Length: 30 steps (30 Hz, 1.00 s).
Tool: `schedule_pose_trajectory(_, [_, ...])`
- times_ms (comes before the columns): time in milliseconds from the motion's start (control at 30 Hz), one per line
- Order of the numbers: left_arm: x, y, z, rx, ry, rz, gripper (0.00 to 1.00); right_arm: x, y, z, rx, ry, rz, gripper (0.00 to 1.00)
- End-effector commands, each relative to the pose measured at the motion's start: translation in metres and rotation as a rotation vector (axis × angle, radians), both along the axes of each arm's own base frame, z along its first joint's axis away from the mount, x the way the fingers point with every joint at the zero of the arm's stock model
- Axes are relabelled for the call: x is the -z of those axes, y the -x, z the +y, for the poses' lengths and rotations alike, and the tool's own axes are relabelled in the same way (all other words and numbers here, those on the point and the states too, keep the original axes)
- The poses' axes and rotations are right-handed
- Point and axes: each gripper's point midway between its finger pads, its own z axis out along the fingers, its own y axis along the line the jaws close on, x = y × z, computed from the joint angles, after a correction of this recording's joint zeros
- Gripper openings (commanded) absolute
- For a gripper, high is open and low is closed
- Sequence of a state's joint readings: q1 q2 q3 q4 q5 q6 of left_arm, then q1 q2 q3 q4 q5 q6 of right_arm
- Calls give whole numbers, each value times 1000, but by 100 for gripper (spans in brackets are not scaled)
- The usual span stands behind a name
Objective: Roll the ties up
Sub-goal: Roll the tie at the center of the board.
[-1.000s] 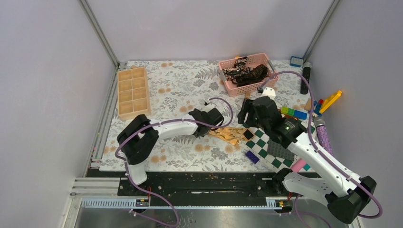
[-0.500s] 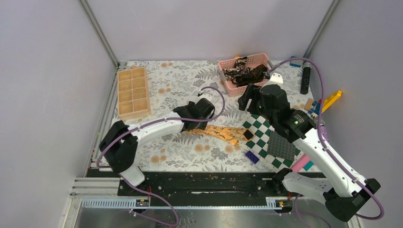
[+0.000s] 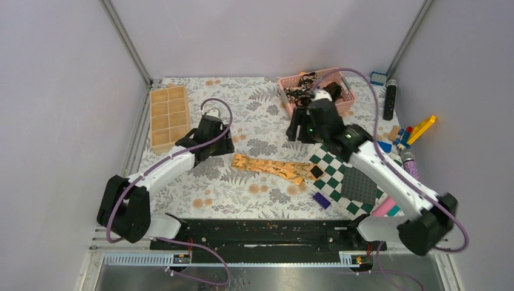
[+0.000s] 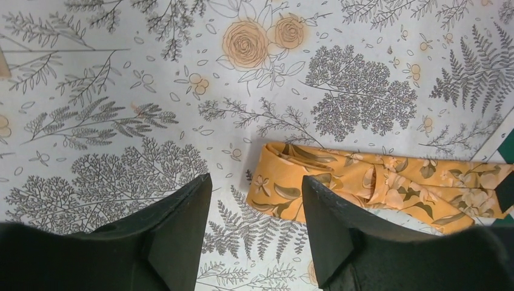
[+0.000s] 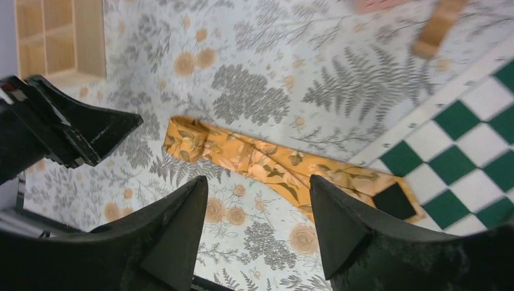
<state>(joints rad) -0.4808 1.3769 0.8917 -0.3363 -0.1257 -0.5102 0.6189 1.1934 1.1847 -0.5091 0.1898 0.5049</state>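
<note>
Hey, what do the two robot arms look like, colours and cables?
Both the left arm and right arm have white links with chunky black joints. A purple cable loops along each. The right arm shows a small green light. Their jaws are black wedges.

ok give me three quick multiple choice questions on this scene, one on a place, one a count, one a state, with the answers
1. Where do the dark ties lie?
A) wooden tray
B) pink basket
C) checkered board

2. How many ties lie on the floral mat?
A) one
B) two
C) three

3. The left gripper is:
A) shut on a tie
B) shut on the basket
C) open, empty

Answers:
1 B, they are heaped inside the basket.
2 A, only the golden tie lies there.
3 C, its jaws stand apart above the mat, gripping nothing.
</note>
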Motion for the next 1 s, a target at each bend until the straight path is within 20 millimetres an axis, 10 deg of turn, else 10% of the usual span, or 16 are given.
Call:
schedule_pose_trajectory(0, [-25,-6,-8,-13,155,-71,58,29,-5,52,-203,-41,148,67])
schedule_pose_trajectory(500, [-7,6,71,-315,220,-26,57,90,-10,185,-766,110,249,67])
schedule_pose_trajectory(967, [-8,16,90,-361,230,-34,57,146,-14,230,-949,142,293,70])
